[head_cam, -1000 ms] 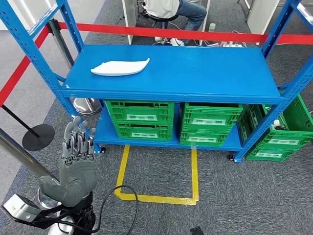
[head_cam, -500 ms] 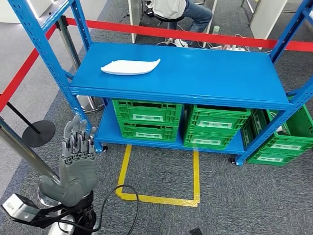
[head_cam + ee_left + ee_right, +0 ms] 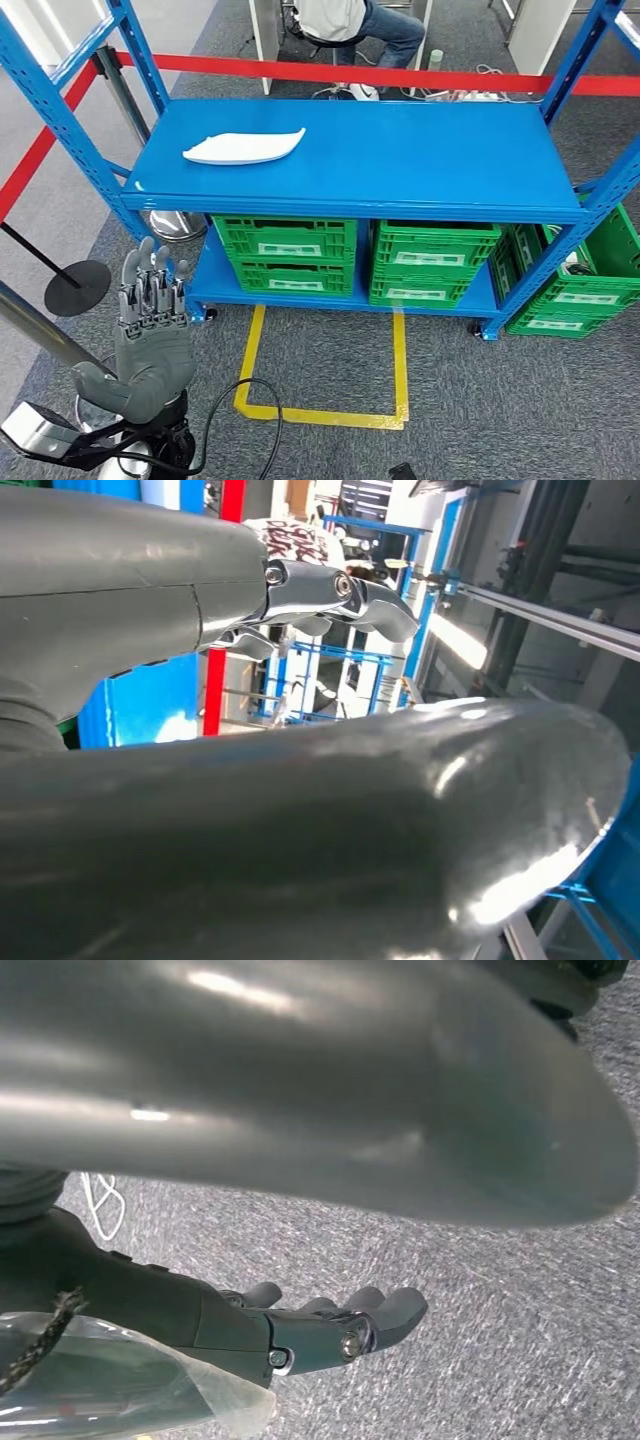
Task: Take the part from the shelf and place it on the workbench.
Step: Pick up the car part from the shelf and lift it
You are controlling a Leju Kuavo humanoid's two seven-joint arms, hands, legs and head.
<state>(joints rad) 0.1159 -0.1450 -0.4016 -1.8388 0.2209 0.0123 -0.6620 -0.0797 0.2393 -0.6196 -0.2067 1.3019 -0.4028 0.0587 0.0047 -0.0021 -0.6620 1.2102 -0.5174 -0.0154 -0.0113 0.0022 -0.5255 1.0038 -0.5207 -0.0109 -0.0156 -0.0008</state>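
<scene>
Left hand (image 3: 151,345) still raised, empty; view shifted, part (image 3: 243,147) unmoved.

One white part (image 3: 243,147) lies on the blue shelf (image 3: 423,150), toward ten o'clock. Beneath sit four stacked green crates (image 3: 287,236), two more (image 3: 581,290) on the floor at three o'clock, and one yellow floor outline (image 3: 324,410) at six o'clock.

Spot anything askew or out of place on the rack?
Mostly tidy. The white part lies flat on the top shelf, and four green crates sit squarely below. Two crates at the right end sit angled on the floor outside the frame.
</scene>
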